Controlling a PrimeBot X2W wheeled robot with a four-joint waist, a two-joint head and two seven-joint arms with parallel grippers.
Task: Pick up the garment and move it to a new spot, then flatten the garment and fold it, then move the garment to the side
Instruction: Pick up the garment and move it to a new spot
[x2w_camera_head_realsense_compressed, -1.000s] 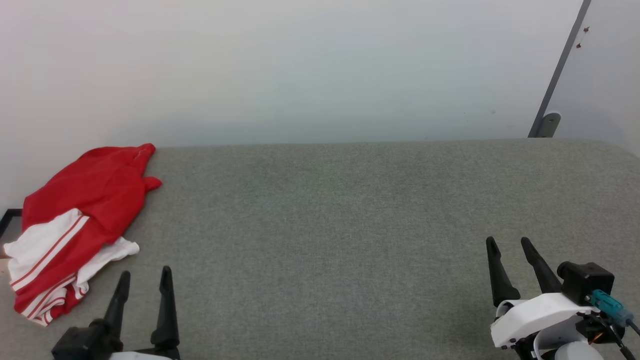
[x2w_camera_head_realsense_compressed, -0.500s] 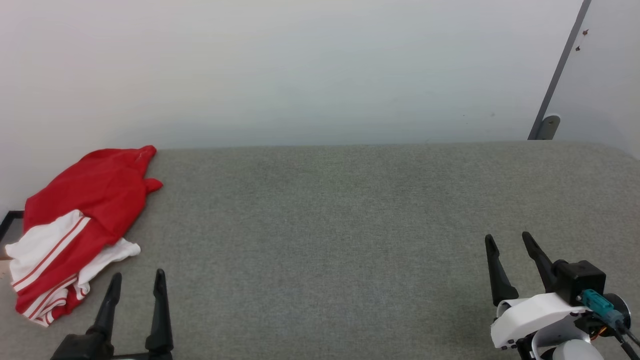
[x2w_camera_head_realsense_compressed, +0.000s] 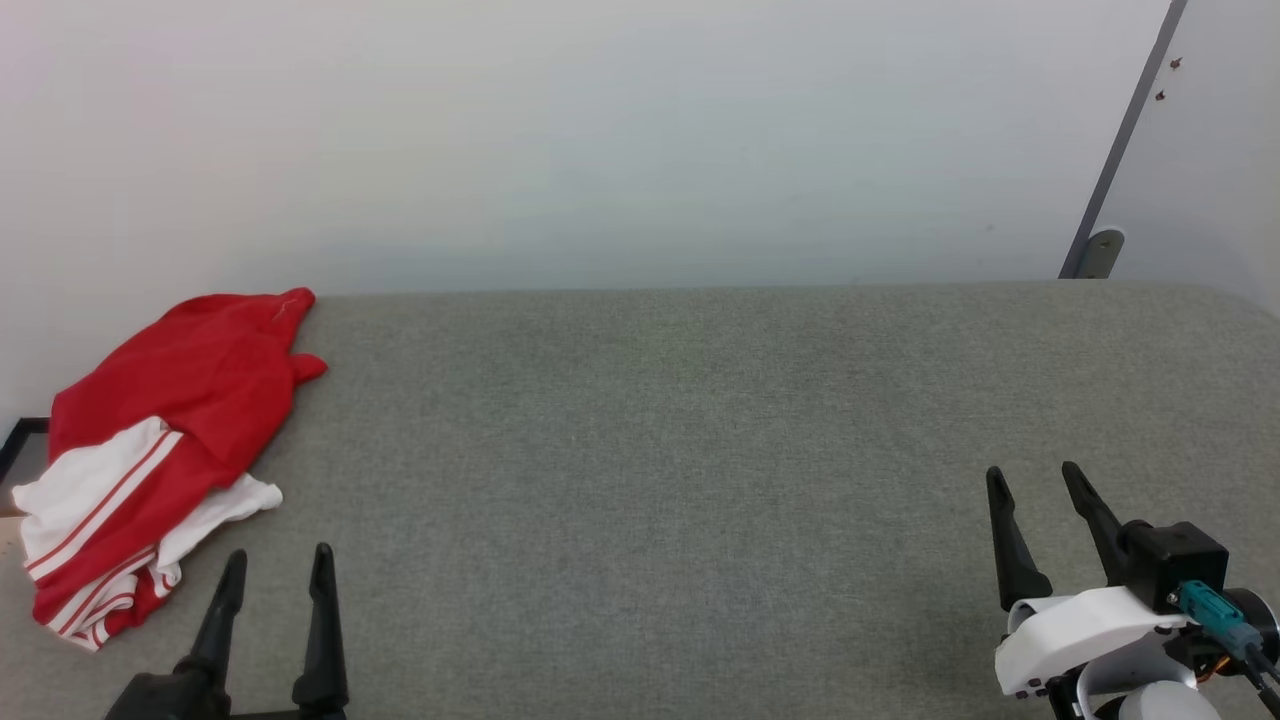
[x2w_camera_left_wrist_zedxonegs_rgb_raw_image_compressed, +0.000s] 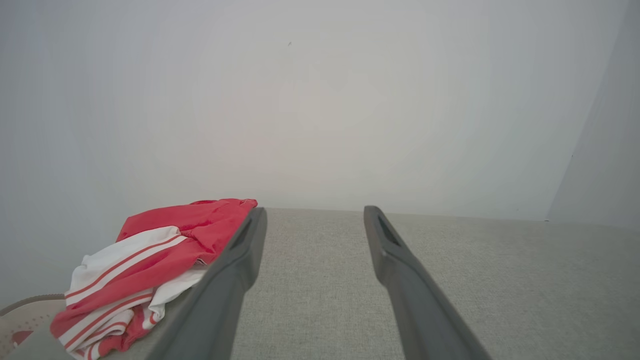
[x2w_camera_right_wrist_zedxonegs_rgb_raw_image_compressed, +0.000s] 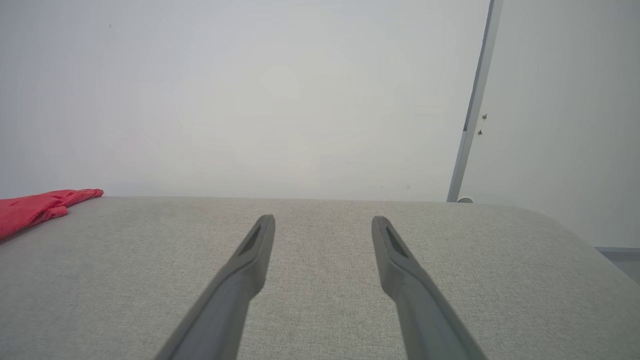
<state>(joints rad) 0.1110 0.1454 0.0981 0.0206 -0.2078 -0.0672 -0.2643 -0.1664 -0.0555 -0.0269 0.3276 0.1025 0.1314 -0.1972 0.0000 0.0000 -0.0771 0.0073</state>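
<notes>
The garment (x2w_camera_head_realsense_compressed: 160, 440) is a red shirt with white, red-striped sleeves, lying crumpled at the far left of the grey table (x2w_camera_head_realsense_compressed: 660, 450). It also lies left of my fingers in the left wrist view, garment (x2w_camera_left_wrist_zedxonegs_rgb_raw_image_compressed: 150, 260), and only its red edge shows at the left of the right wrist view, garment (x2w_camera_right_wrist_zedxonegs_rgb_raw_image_compressed: 35, 209). My left gripper (x2w_camera_head_realsense_compressed: 278, 560) stands open at the lower left, just right of the garment's near end, not touching it. My right gripper (x2w_camera_head_realsense_compressed: 1035, 478) stands open and empty at the lower right, far from the garment.
A pale wall (x2w_camera_head_realsense_compressed: 600, 140) rises straight behind the table's back edge. A grey vertical strip with a metal bracket (x2w_camera_head_realsense_compressed: 1098, 248) stands at the back right. The table's right corner is rounded. A dark frame edge (x2w_camera_head_realsense_compressed: 15, 440) shows past the table's left edge.
The left gripper has sunk slightly lower in the head view and the right gripper has shifted a little to the right. The garment lies as before.
</notes>
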